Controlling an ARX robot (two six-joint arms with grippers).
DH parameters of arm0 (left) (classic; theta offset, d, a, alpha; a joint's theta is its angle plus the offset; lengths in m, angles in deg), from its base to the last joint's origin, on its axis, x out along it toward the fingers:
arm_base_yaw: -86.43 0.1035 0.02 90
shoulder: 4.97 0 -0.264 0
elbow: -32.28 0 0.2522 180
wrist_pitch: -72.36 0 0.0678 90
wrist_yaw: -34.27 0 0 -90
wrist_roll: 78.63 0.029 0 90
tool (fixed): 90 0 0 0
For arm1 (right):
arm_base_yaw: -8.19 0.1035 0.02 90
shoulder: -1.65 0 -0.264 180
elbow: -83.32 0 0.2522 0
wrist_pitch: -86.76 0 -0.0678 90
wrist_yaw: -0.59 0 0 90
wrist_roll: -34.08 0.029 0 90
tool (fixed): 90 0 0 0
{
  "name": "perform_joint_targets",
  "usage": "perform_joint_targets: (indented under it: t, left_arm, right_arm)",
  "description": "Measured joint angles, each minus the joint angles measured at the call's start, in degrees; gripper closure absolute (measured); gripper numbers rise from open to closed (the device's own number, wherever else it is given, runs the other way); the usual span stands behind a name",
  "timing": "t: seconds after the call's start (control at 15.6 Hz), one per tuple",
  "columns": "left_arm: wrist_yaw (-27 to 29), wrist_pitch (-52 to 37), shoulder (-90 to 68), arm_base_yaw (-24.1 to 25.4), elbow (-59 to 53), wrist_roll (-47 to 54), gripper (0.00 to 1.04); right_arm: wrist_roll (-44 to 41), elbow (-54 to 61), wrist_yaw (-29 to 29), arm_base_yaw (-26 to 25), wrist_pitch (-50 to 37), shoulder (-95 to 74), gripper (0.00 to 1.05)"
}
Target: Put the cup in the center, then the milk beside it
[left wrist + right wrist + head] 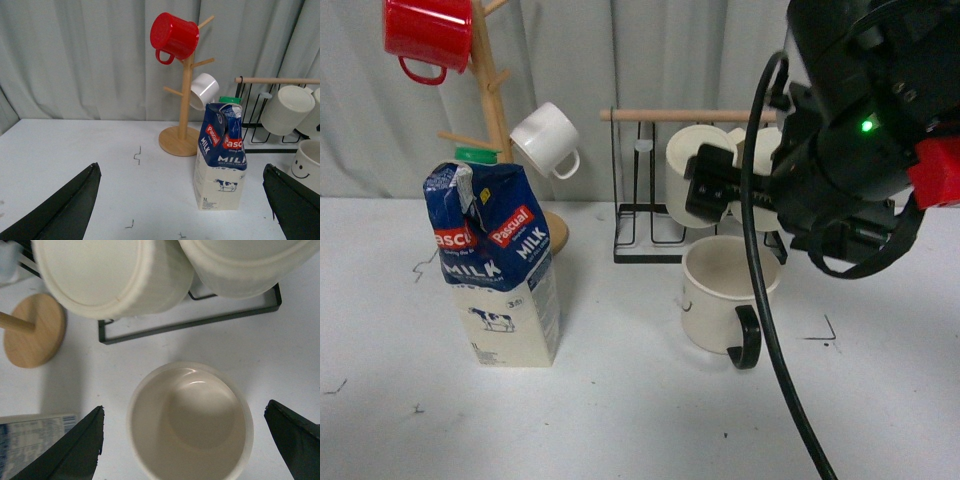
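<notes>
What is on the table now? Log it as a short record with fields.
cup: cream-white enamel mug with black loop handle, upright on the white table, in front of the black wire rack
milk: tall blue-and-cream milk carton with green cap, upright, left of the mug, apart from it
right claw: open, above the mug, holding nothing
left claw: open, holding nothing

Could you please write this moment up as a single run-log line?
cup: upright on table, apart from milk | right gripper: open, above cup | left gripper: open, empty | milk: upright, unheld
</notes>
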Motion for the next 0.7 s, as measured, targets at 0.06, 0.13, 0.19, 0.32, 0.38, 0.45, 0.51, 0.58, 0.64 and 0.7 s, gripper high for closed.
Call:
perform_joint_targets:
  t: [0.06,0.13,0.19,0.32,0.38,0.45,0.51,0.58,0.64,0.7]
  left_arm:
    - [0.0,0.0,0.0,0.0,0.0,0.0,0.07]
    - [0.0,0.0,0.0,0.0,0.0,0.0,0.07]
    - [0.0,0.0,0.0,0.0,0.0,0.0,0.07]
    - [0.0,0.0,0.0,0.0,0.0,0.0,0.07]
    - [0.1,0.0,0.0,0.0,0.0,0.0,0.07]
    - [0.0,0.0,0.0,0.0,0.0,0.0,0.07]
    - [0.0,0.0,0.0,0.0,0.0,0.0,0.07]
    - [0.0,0.0,0.0,0.0,0.0,0.0,0.07]
    - [0.0,0.0,0.0,0.0,0.0,0.0,0.07]
    - [0.0,0.0,0.0,0.0,0.0,0.0,0.07]
  right_arm:
    - [0.0,2.5,-0.3,0.0,-2.6,3.0,0.07]
    - [0.0,5.3,-0.4,0.0,-6.0,5.8,0.06]
    - [-0.1,8.9,-1.0,0.0,-9.8,8.9,0.06]
    - [-14.3,29.0,13.8,-0.2,-44.0,18.3,0.29]
    - [-20.3,38.6,15.1,-1.7,-51.9,26.2,0.4]
    - [-24.3,47.2,13.8,-4.6,-53.4,38.2,0.53]
    - [-26.3,55.2,11.1,-8.0,-51.0,49.8,0.65]
    - [-27.1,61.7,9.7,-10.0,-49.3,57.0,0.78]
    - [-27.7,64.6,7.9,-10.7,-47.6,60.2,0.91]
    - [-28.2,65.4,6.3,-11.5,-46.8,63.1,1.03]
